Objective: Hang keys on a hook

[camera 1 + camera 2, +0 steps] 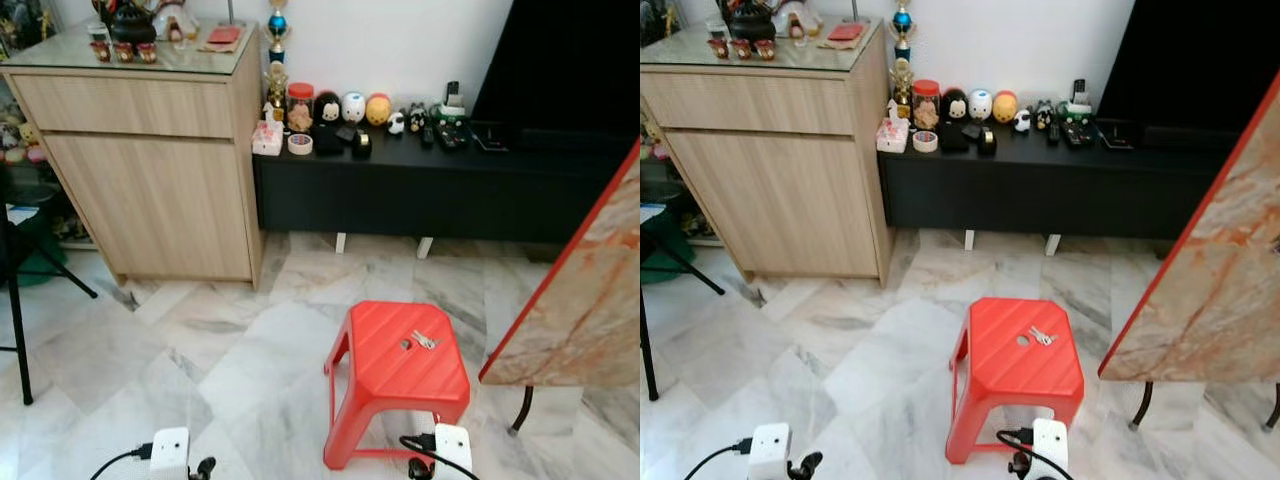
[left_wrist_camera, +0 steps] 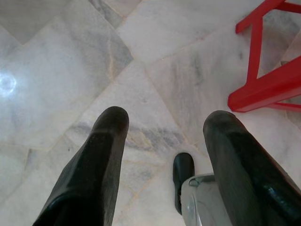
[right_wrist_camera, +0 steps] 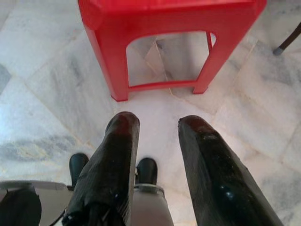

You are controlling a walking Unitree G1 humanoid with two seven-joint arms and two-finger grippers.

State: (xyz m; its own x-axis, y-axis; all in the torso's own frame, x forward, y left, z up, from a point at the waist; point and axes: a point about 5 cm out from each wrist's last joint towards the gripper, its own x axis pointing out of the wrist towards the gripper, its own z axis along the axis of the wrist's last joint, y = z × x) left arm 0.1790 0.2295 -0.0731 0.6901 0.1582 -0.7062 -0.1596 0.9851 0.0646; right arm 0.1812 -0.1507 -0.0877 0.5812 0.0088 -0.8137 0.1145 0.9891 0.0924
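Note:
A small bunch of silver keys [image 1: 425, 340] lies on top of a red plastic stool [image 1: 398, 372] on the marble floor in front of me, beside the stool's centre hole. My left gripper [image 2: 164, 136] hangs low over the floor, open, with a red stool leg [image 2: 263, 84] off to one side. My right gripper [image 3: 157, 125] also hangs low, open with nothing between its fingers, pointing at the stool's front side [image 3: 164, 42]. No hook can be made out.
A wooden cabinet [image 1: 150, 160] stands at back left, a low black console [image 1: 420, 190] with figurines against the wall. A marble-patterned table top [image 1: 590, 300] with a red edge juts in at right. A black stand leg [image 1: 15, 330] is at far left.

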